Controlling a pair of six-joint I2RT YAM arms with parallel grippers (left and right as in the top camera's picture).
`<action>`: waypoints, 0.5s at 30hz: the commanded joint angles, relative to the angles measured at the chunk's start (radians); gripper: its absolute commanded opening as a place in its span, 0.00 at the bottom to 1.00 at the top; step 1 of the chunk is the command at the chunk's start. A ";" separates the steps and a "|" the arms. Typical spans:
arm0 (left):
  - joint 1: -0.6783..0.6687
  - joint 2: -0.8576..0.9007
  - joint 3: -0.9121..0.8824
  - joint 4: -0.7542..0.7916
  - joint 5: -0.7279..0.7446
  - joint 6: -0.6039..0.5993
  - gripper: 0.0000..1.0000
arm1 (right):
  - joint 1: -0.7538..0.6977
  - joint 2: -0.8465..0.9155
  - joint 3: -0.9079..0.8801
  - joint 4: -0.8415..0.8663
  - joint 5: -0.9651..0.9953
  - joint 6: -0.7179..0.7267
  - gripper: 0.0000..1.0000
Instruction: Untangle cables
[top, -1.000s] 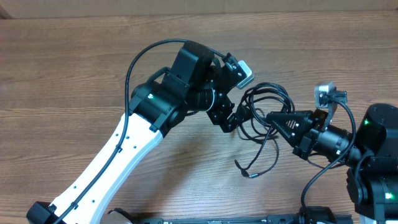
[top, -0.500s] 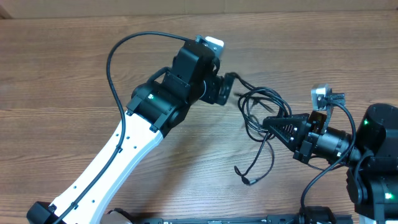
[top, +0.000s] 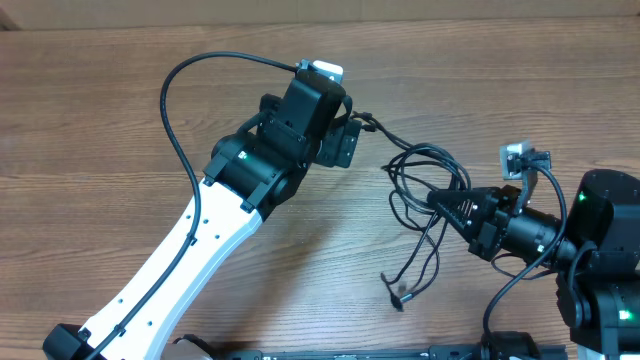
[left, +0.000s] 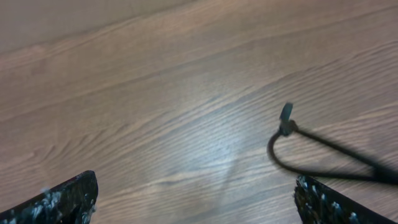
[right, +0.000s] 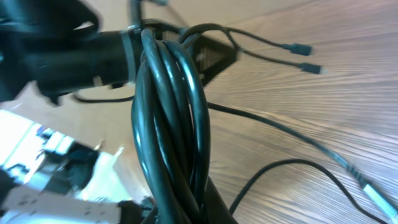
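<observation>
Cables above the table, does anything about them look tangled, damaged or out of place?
The cables are knotted in one bundle, pinched by the shut right gripper. One plug end strays out toward the open, empty left gripper. No damage visible.

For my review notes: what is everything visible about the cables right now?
The cables are thin, black, rubbery-looking cords, looped in a loose tangle above the wooden table. The right gripper is shut on several strands, which bunch tightly together in the right wrist view. One strand reaches up-left, its plug end in the air ahead of the open left gripper. Two tails trail toward the near edge, one ending in a small silver-tipped plug.
</observation>
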 joint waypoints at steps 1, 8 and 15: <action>0.002 -0.018 0.011 -0.032 -0.023 -0.018 0.99 | 0.004 -0.009 0.005 0.003 0.114 0.005 0.04; 0.002 -0.018 0.011 -0.103 0.094 -0.037 1.00 | 0.004 -0.009 0.005 0.024 0.225 0.102 0.04; 0.002 -0.018 0.011 -0.092 0.425 -0.037 1.00 | 0.004 -0.009 0.005 0.048 0.275 0.166 0.04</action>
